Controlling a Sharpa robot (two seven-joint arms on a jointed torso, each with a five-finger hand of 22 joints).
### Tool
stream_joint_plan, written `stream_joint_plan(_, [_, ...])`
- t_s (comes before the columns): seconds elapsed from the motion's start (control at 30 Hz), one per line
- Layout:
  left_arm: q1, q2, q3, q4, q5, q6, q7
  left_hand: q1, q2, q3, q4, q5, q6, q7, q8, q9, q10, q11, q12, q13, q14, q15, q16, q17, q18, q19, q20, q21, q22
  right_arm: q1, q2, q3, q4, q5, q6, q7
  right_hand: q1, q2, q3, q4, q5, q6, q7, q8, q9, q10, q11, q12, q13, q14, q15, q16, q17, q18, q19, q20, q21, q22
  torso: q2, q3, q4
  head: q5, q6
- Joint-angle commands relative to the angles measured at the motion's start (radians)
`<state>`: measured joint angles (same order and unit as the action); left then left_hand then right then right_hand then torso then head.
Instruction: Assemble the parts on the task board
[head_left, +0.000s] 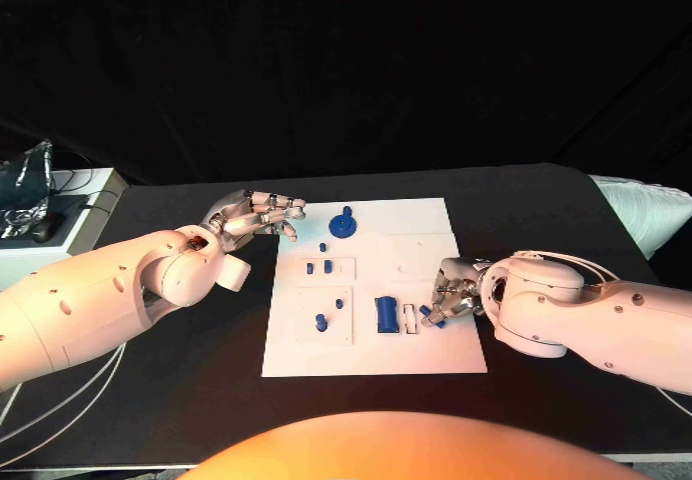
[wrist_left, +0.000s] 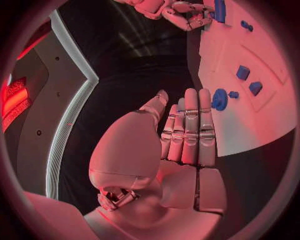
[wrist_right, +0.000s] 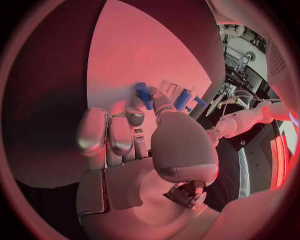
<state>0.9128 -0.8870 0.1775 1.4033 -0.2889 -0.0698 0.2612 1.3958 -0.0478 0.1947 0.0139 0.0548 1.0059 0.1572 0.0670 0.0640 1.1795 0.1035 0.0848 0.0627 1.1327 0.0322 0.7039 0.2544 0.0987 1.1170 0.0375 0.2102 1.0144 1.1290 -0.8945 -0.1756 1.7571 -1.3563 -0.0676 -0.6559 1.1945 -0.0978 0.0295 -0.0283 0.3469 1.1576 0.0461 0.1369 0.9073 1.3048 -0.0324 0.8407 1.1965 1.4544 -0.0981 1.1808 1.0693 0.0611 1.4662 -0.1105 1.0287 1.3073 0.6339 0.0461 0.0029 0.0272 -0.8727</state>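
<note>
Head view, right hand (head_left: 459, 291) fingers pinching small blue part (head_left: 433, 318), left hand (head_left: 257, 214) fingers spread empty, flat white board (head_left: 433, 215)

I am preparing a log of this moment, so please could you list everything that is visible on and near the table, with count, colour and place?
flat white task board: one, white, middle of the black table.
round blue disc-shaped part: one, blue, far end of the board, near the left hand.
large blue rectangular block part: one, blue, near half of the board, beside the right hand.
small blue parts: at least four, blue, on the board's left half.
small blue piece: one, blue, pinched in the right hand's fingertips.
black table: one, black, under the board.
crumpled silver foil bag: one, silver, beyond the table's far left corner.
left hand: silver, open, at the board's far left corner.
right hand: silver, at the board's right edge.
</note>
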Motion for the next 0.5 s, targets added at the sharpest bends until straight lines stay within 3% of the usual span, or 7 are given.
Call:
stream_joint_plan(0.03, [0.000,0.000,0.001,0.003,0.004,0.009,0.005,-0.004,0.007,-0.001,-0.003,0.001,0.004,0.002,0.000,0.001,-0.009,-0.001,0.004,0.000,-0.001,0.004,-0.005,-0.001,0.008,0.001,0.005,-0.005,0.000,-0.019,0.002,-0.015,0.000,-0.065,0.093,-0.010,0.047,0.014,0.015,-0.031,0.055,-0.012,0.018,-0.073,-0.367,-0.011,0.007,-0.009,-0.005,-0.002,0.009,-0.006,-0.001,0.006,0.039,0.006,-0.009,0.139,-0.001,-0.0004,-0.0002,-0.001,0.000])
stream_joint_plan(0.07, [0.000,0.001,0.001,0.003,0.004,0.009,0.005,-0.004,0.007,-0.001,-0.003,0.001,0.004,0.002,0.000,0.001,-0.009,-0.001,0.004,0.000,-0.001,0.004,-0.005,-0.001,0.008,0.001,0.005,-0.005,0.000,-0.020,0.002,-0.015,0.002,-0.066,0.096,-0.009,0.048,0.019,0.014,-0.048,0.055,-0.002,0.018,-0.070,-0.446,-0.014,0.009,-0.007,-0.007,-0.003,0.013,-0.010,0.000,0.008,0.041,0.013,-0.010,0.140,-0.001,-0.0003,-0.0001,-0.001,0.000])
stream_joint_plan(0.1, [0.000,0.001,0.001,0.003,0.004,0.009,0.005,-0.004,0.007,-0.001,-0.003,0.001,0.004,0.002,0.000,0.001,-0.009,-0.001,0.004,0.000,-0.001,0.004,-0.005,-0.001,0.008,0.001,0.005,-0.005,0.000,-0.021,0.002,-0.015,0.004,-0.065,0.098,-0.008,0.064,0.028,0.034,-0.058,0.074,-0.021,0.032,-0.073,-0.471,-0.018,0.013,-0.013,-0.010,-0.003,0.013,-0.009,0.002,0.009,0.040,0.012,-0.011,0.140,-0.001,-0.0003,0.0002,-0.001,0.000])
stream_joint_plan(0.17, [0.000,0.001,0.001,0.003,0.004,0.009,0.006,-0.004,0.007,-0.001,-0.003,0.001,0.004,0.002,0.000,0.001,-0.009,-0.001,0.004,0.000,-0.001,0.004,-0.005,-0.001,0.008,0.001,0.005,-0.005,0.000,-0.022,0.002,-0.015,0.007,-0.052,0.101,-0.006,0.073,0.027,0.081,-0.081,0.122,-0.025,0.039,-0.074,-0.537,-0.022,0.016,-0.012,-0.012,-0.002,0.017,-0.009,0.006,0.010,0.040,0.014,-0.010,0.140,-0.001,-0.0004,0.0004,-0.001,0.000])
stream_joint_plan(0.23, [0.000,0.001,0.001,0.003,0.004,0.009,0.005,-0.004,0.007,-0.001,-0.003,0.001,0.004,0.002,0.000,0.001,-0.009,-0.001,0.004,0.000,-0.001,0.004,-0.005,-0.001,0.008,0.001,0.005,-0.005,0.000,-0.022,0.002,-0.015,0.008,-0.038,0.101,-0.005,0.078,0.040,0.114,-0.103,0.160,-0.022,0.045,-0.074,-0.576,-0.023,0.016,-0.010,-0.012,-0.002,0.017,-0.009,0.007,0.011,0.041,0.016,-0.009,0.141,0.000,-0.0005,0.0008,-0.001,0.000])
stream_joint_plan(0.33, [0.000,0.001,0.001,0.003,0.004,0.009,0.005,-0.004,0.007,-0.001,-0.003,0.001,0.004,0.002,0.000,0.001,-0.009,-0.001,0.004,0.000,-0.001,0.004,-0.005,-0.001,0.008,0.001,0.005,-0.005,0.000,-0.023,0.000,-0.015,0.009,-0.007,0.098,-0.004,0.059,0.065,0.191,-0.143,0.163,-0.005,0.046,-0.072,-0.636,-0.024,0.015,-0.008,-0.014,-0.002,0.017,-0.010,0.011,0.013,0.040,0.016,-0.006,0.142,0.000,-0.0003,0.0011,0.001,0.000])
stream_joint_plan(0.5, [0.000,0.000,0.001,0.003,0.004,0.008,0.005,-0.004,0.007,-0.001,-0.003,0.001,0.004,0.002,0.000,0.001,-0.009,-0.001,0.004,0.000,-0.001,0.004,-0.005,-0.001,0.008,0.001,0.005,-0.005,0.000,-0.023,-0.003,-0.015,0.010,0.059,0.083,-0.003,0.015,0.085,0.272,-0.175,0.176,0.010,0.042,-0.069,-0.674,-0.021,0.014,-0.010,-0.020,-0.001,0.015,-0.012,0.014,0.013,0.039,0.015,-0.002,0.141,0.000,-0.0004,0.0005,0.002,0.000])
